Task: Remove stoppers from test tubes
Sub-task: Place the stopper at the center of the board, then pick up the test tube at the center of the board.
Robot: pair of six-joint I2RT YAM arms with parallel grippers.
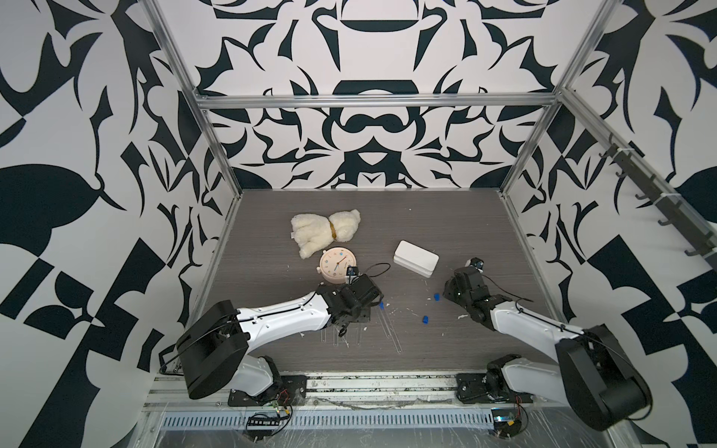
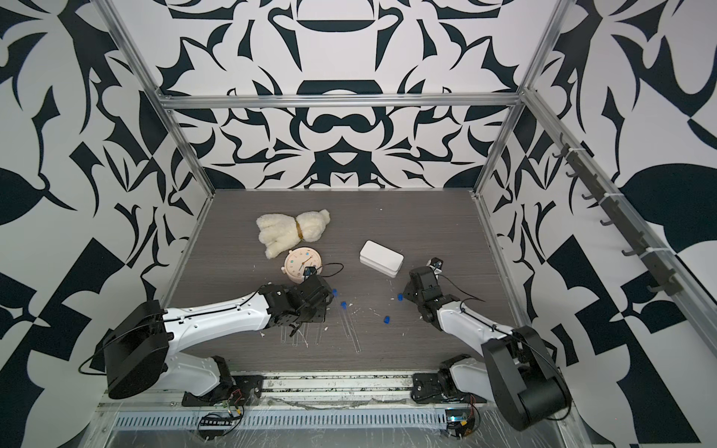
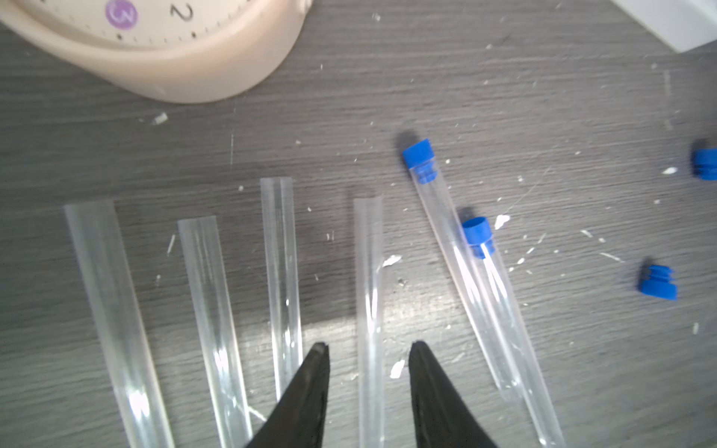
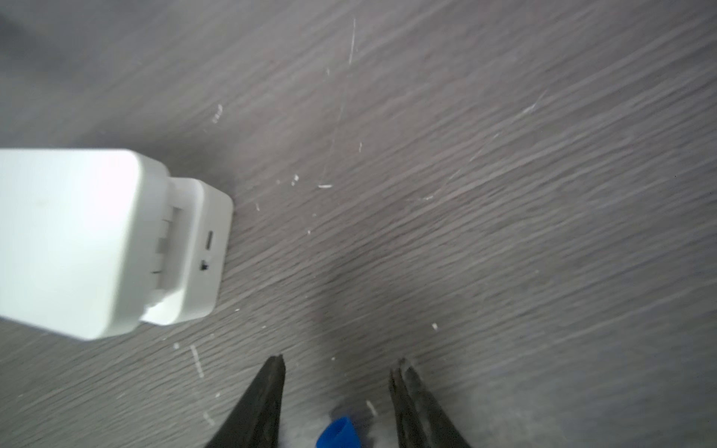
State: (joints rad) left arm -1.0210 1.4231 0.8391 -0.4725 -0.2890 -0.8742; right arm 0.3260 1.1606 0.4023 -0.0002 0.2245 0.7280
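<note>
Over the grey wood-grain counter (image 1: 446, 217), my black left tool (image 3: 368, 345) stands jaws apart, gripping nothing. My black right tool (image 4: 337, 360) is likewise parted and empty. Six long clear plastic test tubes (image 3: 281, 252) lie fanned at six o'clock from the counter's middle. Four mouths are bare, so I judge us one-third done. Of the stubby bright blue plastic stoppers (image 3: 418, 153), two sit plugged in. Loose ones (image 1: 425, 319) lie toward four o'clock.
</note>
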